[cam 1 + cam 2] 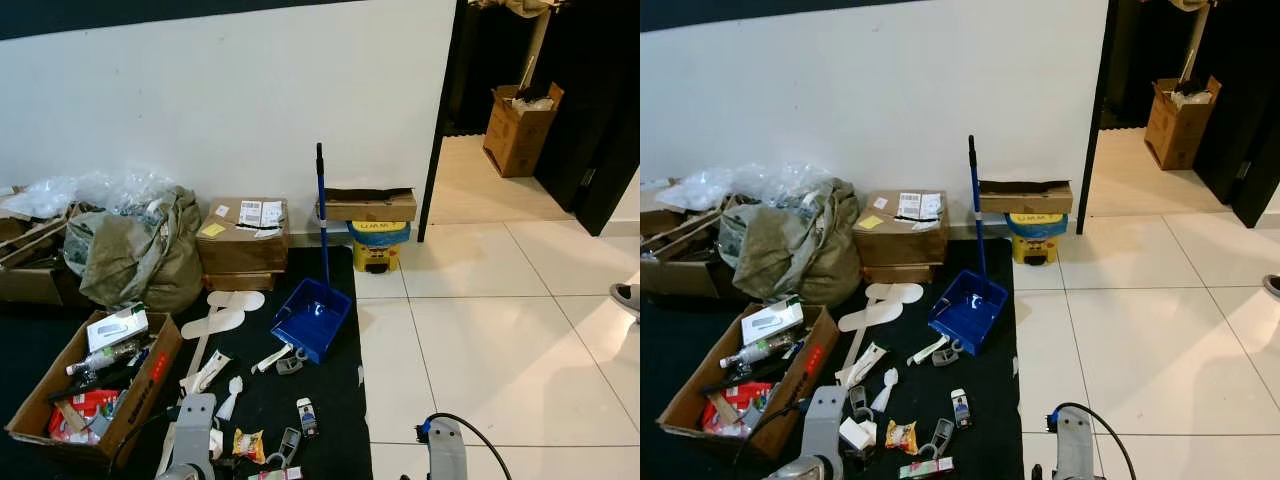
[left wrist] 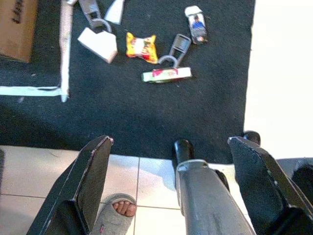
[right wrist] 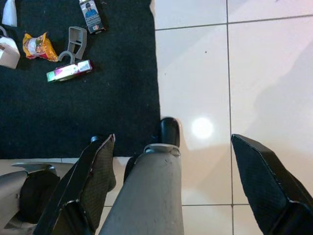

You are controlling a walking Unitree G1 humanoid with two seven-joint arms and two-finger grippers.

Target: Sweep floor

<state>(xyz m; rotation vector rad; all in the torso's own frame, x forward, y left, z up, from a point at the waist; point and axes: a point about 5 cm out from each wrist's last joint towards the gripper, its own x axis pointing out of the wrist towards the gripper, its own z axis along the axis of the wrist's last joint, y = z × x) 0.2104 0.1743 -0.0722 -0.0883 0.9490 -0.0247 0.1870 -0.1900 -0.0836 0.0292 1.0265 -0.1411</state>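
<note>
A blue dustpan (image 1: 312, 318) with a long upright blue handle (image 1: 322, 212) is seen standing on a black mat (image 1: 330, 400) near a white wall (image 1: 230, 100), beside white floor tiles (image 1: 500, 340). Small litter is scattered over the mat in front of the dustpan — a yellow snack packet (image 2: 142, 46), a grey clip (image 2: 176, 49), a pink and green pack (image 2: 166, 74), a small carton with a figure printed on it (image 2: 196, 23) and a white folded card (image 2: 99, 44). White shoe insoles (image 1: 225, 310) are laid just beyond them. An open cardboard box (image 1: 95, 385) filled with bottles and packets is placed on the left part of the mat, and an olive cloth sack (image 1: 140, 255) is heaped behind it beside a sealed brown box (image 1: 242, 240). A yellow and blue tub (image 1: 378, 245) with a flat carton on top is set against the wall by a dark doorway.

The left end effector (image 2: 168, 161) is held well above the near edge of the mat, its two black fingers spread wide and nothing gripped. The right end effector (image 3: 171, 166) is held well above the seam of mat and tile, likewise released — fingers well apart. A sandalled foot (image 2: 115, 218) of a person is shown on the tiles below the left end effector.
</note>
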